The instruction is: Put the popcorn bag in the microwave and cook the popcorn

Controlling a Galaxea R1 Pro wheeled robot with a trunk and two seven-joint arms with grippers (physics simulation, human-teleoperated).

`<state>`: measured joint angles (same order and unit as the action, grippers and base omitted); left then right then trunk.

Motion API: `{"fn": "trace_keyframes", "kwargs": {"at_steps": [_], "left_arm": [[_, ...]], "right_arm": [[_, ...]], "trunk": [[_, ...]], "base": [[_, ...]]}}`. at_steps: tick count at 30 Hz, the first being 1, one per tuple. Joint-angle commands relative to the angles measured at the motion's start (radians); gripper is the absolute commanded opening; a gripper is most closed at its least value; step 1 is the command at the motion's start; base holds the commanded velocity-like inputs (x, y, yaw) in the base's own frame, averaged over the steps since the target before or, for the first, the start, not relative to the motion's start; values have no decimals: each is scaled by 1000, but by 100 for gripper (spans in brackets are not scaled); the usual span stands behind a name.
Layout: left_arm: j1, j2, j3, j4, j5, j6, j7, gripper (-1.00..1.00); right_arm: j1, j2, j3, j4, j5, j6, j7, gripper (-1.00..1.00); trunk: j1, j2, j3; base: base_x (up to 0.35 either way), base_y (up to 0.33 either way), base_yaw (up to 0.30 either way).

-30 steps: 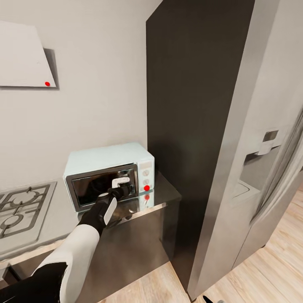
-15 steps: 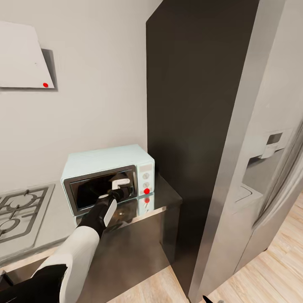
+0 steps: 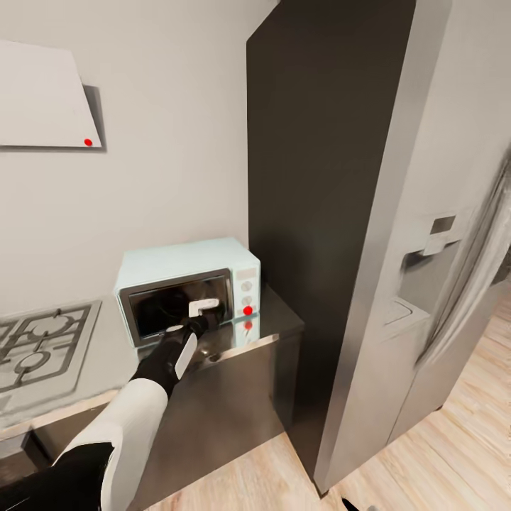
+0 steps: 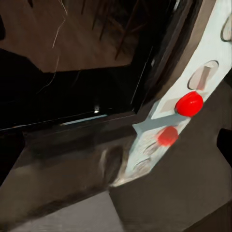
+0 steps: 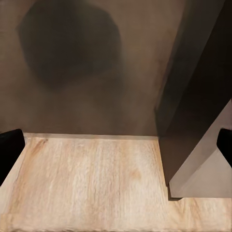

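Left gripper (image 3: pixel 201 312) was at the microwave (image 3: pixel 188 292) door, couldn't tell its opening; I'd pull slow, following the hinge arc.

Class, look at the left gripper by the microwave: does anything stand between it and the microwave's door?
Nothing visible does. The left gripper is right at the dark glass door of the microwave; whether it touches cannot be told.

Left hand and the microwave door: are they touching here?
Cannot tell. In the head view the left hand overlaps the microwave at its dark door, but no contact or gap shows plainly. The left wrist view is close to the door, with black fingertips visible at the left and right edges.
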<state>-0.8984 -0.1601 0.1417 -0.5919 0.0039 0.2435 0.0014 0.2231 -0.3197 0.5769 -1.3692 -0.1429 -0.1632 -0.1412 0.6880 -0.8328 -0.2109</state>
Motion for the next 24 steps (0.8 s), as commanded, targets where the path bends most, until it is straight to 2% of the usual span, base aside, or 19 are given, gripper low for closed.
{"fn": "trace_keyframes", "kwargs": {"at_steps": [1,4,6,7,9,10,11,12,13,14,16,18,19,21,22,24], "left_arm": [[0,-1,4,-2,1,4,0,100],[2,-1,2,-3,1,-4,-2,100],[33,-3,-4,-37,1,-5,-3,100],[66,-5,-6,-104,1,-5,-4,100],[150,-8,-13,-293,0,-6,-5,100],[210,-8,-25,-427,1,0,-6,100],[262,-8,-39,-522,1,5,-7,100],[470,-3,-91,-766,1,12,-9,100],[546,-1,-109,-822,0,12,-10,100],[657,1,-138,-876,-1,12,-11,100],[856,16,-182,-923,-5,-2,-12,100],[1039,31,-184,-934,-7,-47,-13,100],[1086,34,-182,-936,-7,-73,-14,100],[1211,39,-160,-935,-3,-192,-12,100],[1252,40,-153,-932,-1,-246,-12,100],[1284,40,-139,-923,1,-303,-9,100]], "right_arm": [[-1,-1,4,-1,-10,-4,-4,100],[-1,-1,4,-1,-10,-4,-4,100],[1,-2,5,-1,-9,-4,-4,100],[2,-2,6,-2,-9,-4,-4,100],[1,-2,6,-2,-10,-4,-4,100],[2,-2,6,-3,-10,-4,-4,100],[2,-2,6,-3,-10,-4,-4,100],[2,-3,6,-4,-10,-4,-4,100],[2,-3,7,-5,-11,-4,-4,100],[3,-3,7,-6,-11,-4,-3,100],[3,-2,6,-5,-11,-3,-3,100],[0,-2,-1,-8,-15,0,-4,100],[-1,-2,-3,-11,-17,1,-4,100],[-4,-1,-8,-47,-19,14,-7,100],[-9,0,-9,-76,-18,47,-7,100],[-62,8,-9,-113,-20,169,-7,100]], "trunk": [[0,-1,-1],[0,-1,-1],[0,-1,-1],[0,-1,-1],[0,-1,-1],[0,-1,-1],[0,-1,-1],[0,-1,-1],[0,-1,-1],[0,-1,-1],[0,-1,-1],[0,-1,-1],[0,-1,-1],[0,-1,-1],[0,-1,-1],[0,-1,-1]], "base": [[-348,0,0],[-350,0,0],[-350,0,0],[-350,0,0],[-350,0,0],[-350,0,0],[-350,0,0],[-305,0,0],[-204,0,0],[-105,0,0],[-40,0,0],[-11,0,0],[-5,0,0],[-2,0,0],[0,0,0],[0,0,0]]}}
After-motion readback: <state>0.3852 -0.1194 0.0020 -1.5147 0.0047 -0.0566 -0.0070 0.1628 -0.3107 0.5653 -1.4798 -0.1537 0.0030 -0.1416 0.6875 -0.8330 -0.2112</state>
